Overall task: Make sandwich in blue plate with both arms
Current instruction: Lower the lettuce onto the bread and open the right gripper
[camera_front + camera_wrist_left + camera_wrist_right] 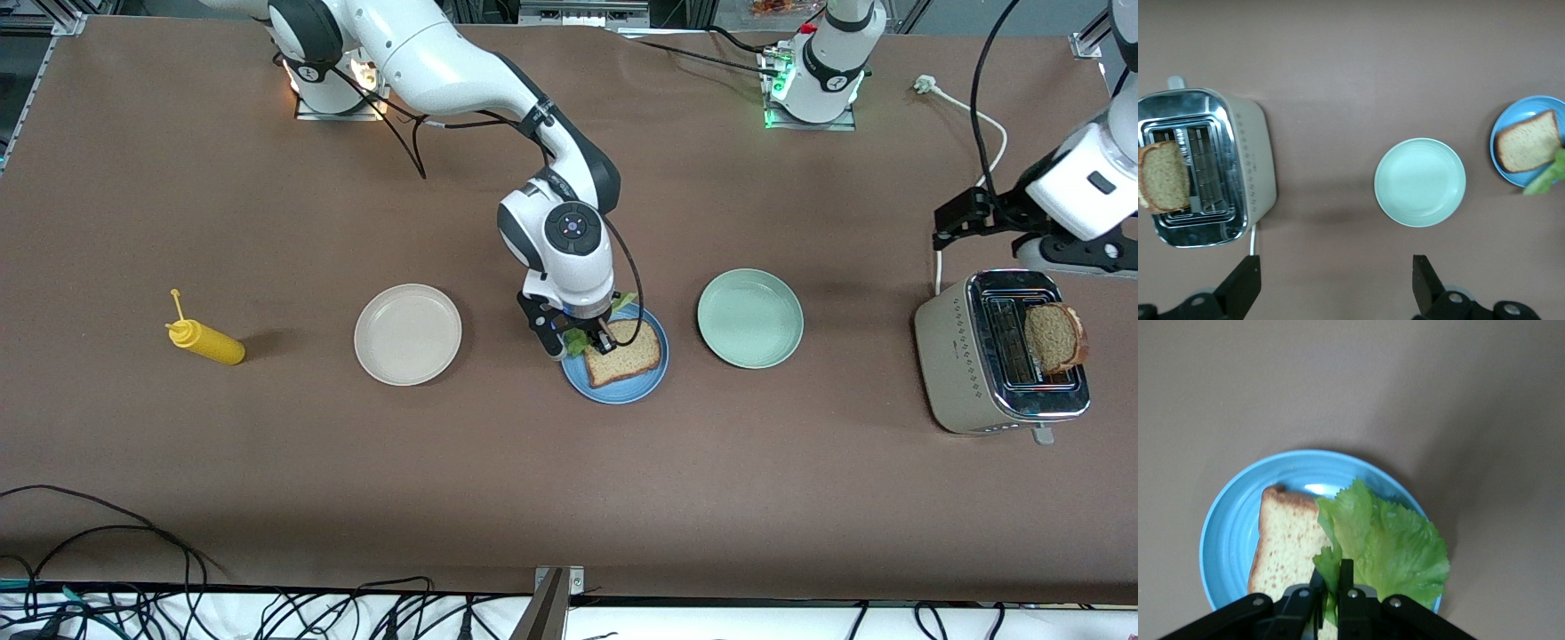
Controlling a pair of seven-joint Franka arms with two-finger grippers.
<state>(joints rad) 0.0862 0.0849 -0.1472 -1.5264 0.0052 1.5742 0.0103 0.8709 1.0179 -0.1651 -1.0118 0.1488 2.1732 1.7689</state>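
Green lettuce leaf (1385, 547) hangs clamped in the right gripper (1333, 577) jaws over the blue plate (1228, 533).

A wide brown surface (267, 471) carries a row of items. Starting at the right arm's end stand a yellow squeeze bottle (206, 340) standing upright, a cream-white plate (407, 334), a blue plate (615, 368), a mint-green plate (749, 318) and a cream toaster (996, 353). A white cable (969, 111) trails from the toaster.
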